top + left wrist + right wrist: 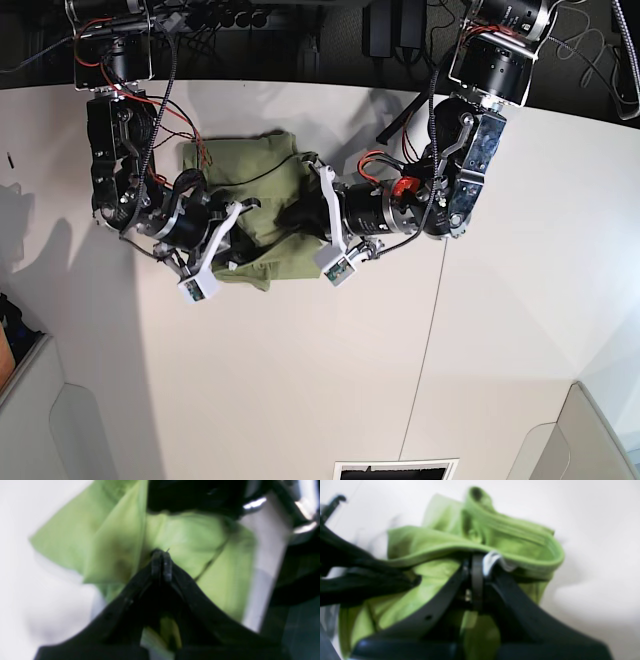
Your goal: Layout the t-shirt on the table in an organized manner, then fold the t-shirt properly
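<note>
The olive-green t-shirt (255, 168) lies bunched on the white table (300, 380), between my two arms. In the base view both grippers sit close together on it, the right gripper (243, 210) to the left of the left gripper (298, 215). In the right wrist view my right gripper (476, 563) is shut on the t-shirt (432, 545) at the darker neckline, beside the small white tag (491, 561). The left wrist view shows my left gripper (162, 561), fingertips pressed together, pinching a fold of the t-shirt (105, 537). Much of the cloth is hidden under the arms.
Grey bins stand at the near left corner (40, 420) and the near right corner (590, 440). A thin dark seam (432, 330) runs down the table right of the shirt. A dark slot (395, 470) sits at the front edge. Cables and dark gear line the far edge.
</note>
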Controlling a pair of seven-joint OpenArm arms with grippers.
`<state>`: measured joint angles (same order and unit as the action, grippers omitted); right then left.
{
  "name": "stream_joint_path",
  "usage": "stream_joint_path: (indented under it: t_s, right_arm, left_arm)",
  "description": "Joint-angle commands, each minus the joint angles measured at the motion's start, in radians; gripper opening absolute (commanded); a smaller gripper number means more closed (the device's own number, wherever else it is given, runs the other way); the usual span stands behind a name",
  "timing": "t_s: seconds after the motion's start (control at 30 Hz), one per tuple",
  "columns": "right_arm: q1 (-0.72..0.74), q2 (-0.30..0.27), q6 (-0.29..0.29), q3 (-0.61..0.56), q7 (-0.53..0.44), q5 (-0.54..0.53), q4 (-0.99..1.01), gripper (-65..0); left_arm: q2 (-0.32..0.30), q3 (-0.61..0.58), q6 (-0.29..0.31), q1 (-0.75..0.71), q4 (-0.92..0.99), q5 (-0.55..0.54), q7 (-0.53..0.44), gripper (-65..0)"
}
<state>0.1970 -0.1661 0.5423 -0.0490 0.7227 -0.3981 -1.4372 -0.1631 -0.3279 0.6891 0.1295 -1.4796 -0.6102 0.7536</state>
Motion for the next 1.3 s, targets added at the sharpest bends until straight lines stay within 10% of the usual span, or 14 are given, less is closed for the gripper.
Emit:
stream_joint_path:
  t_s: [0.0, 1.27]
  right_arm:
    - [0.024, -0.003, 0.004, 0.004, -0.014, -0.021, -0.043, -65.0]
    - [-0.609, -0.092, 0.009, 0.241, 0.114, -0.19, -0.583, -65.0]
  left_arm:
    - [0.005, 0.002, 0.009, 0.014, -0.047, -0.039, 0.002, -65.0]
    - [-0.197, 0.002, 0.009, -0.505, -0.57, -0.096, 0.115, -65.0]
